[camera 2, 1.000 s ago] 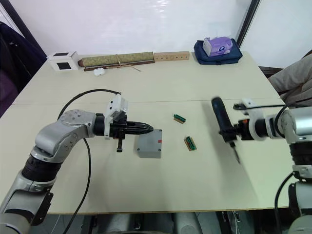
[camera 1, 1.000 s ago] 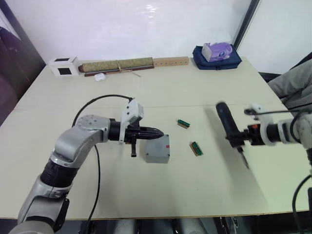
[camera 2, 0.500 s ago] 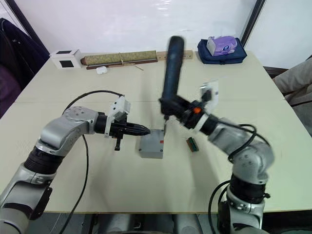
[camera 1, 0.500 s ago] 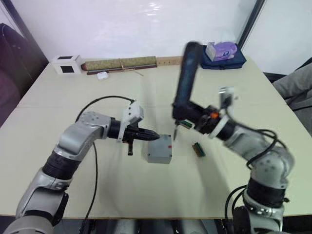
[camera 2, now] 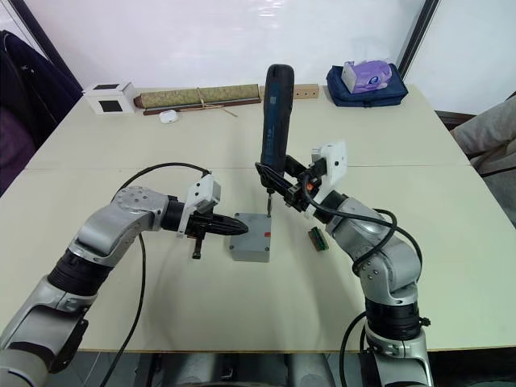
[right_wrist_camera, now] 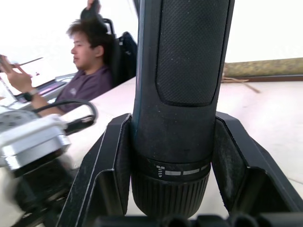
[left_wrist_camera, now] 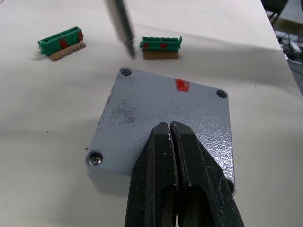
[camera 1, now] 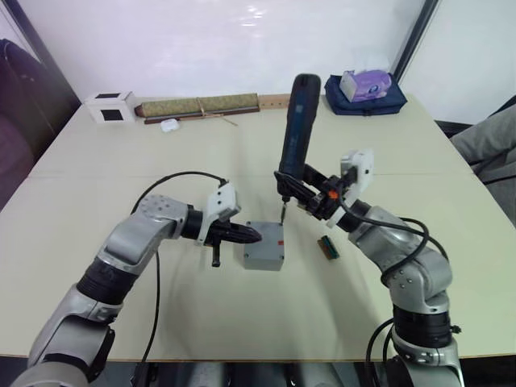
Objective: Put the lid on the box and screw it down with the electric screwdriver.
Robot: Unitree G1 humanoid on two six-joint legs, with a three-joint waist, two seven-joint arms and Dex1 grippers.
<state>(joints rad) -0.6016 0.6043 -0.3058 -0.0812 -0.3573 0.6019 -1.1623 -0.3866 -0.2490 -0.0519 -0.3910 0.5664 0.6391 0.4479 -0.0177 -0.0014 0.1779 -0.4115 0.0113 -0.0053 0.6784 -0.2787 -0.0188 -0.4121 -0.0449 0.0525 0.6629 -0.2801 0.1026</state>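
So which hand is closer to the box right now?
Left. The left hand rests shut on the box lid; the right hand holds the screwdriver above its far corner.

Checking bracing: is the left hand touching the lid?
Touching: the left wrist view shows the left hand, fingers shut, pressed onto the lid.

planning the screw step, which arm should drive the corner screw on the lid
Right. Its end effector holds the electric screwdriver upright, bit just above the lid's far corner hole. The left end effector, fingers closed, rests on the lid, steadying it.
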